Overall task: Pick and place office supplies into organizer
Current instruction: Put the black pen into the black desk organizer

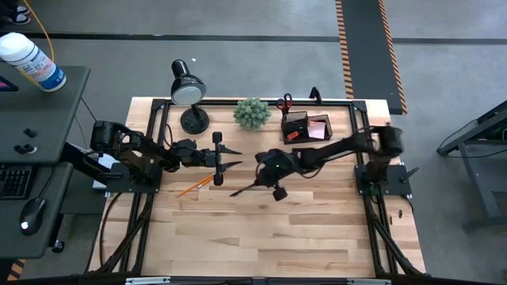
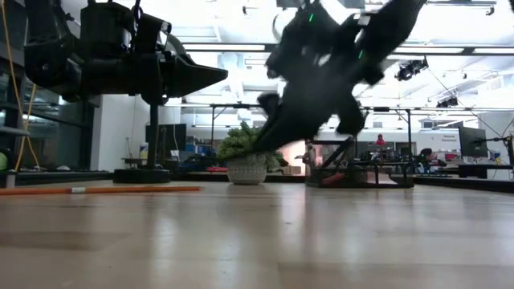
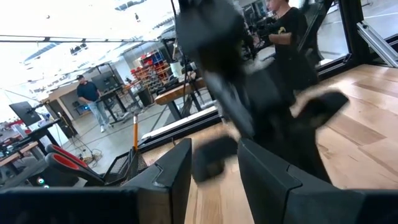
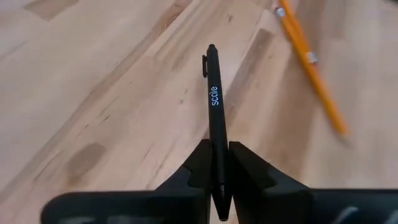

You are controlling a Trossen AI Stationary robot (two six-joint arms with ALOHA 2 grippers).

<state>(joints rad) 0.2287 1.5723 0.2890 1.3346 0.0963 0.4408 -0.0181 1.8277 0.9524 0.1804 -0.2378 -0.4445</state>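
Between the pressed-in fingers of the right gripper [image 4: 219,163] at mid-table, a black pen [image 4: 214,106] juts forward over the wood, its lower end showing in front of the fingers. An orange pencil [image 4: 309,59], partly cut off, lies beyond it. The left gripper [image 1: 230,157] hovers nearby, fingers spread. The organizer [image 1: 305,127] sits well behind, its contents hard to make out.

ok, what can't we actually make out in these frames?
- Organizer contents: too small in the high view; low view shows it small and dark.
- Pencil ends: cut off by the edge, blurred.
- Left gripper: the blurred right arm fills its wrist view.
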